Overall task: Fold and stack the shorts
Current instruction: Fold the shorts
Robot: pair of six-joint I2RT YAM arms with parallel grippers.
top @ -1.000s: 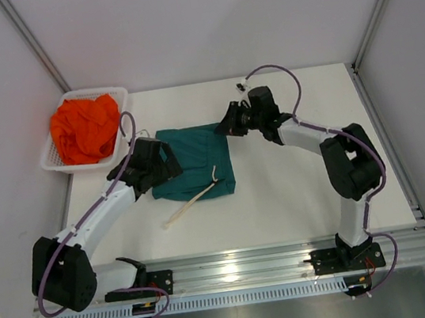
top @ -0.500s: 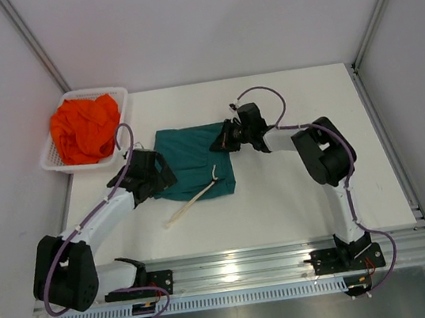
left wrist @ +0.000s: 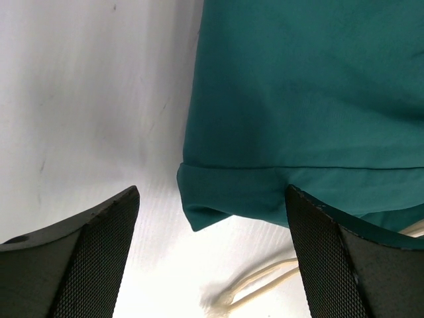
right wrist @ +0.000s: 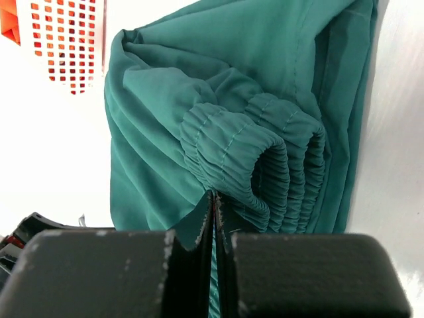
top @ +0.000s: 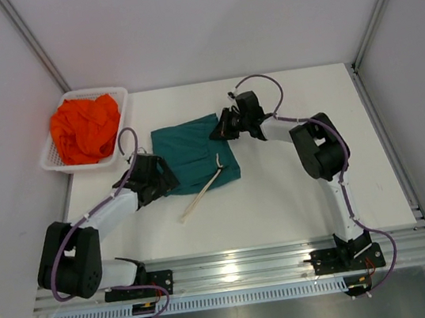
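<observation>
The right gripper (top: 218, 131), which hovered over the far right corner of the dark teal-green fabric shorts (top: 191, 150) a second ago, has come down and closed. Its wrist view shows the two fingers pressed together with the gathered elastic waistband pinched between them. With that pinch the garment has shifted on the white table (top: 290, 195): its near right corner now sits further right and the whole piece lies slightly turned. The cream drawstring (top: 202, 193) trailing off its near edge has swung right with it.

The left gripper (top: 161, 181) has come down at the near left. It was over the left edge of the cloth and is now just off the near left corner. Its jaws are spread wide with nothing between them but the hem corner, which they frame without touching.

So one end of the shorts is secured and the other is lined up for a grip. My reading is that the fold has not begun, since the cloth lies flat apart from the bunched waistband. The left jaws would need to close on that hem corner before a lift makes sense.

The bright orange fabric shorts (top: 84, 130) lie crumpled in the white mesh plastic basket (top: 95, 91) at the far left, untouched, so stacking is some way off
</observation>
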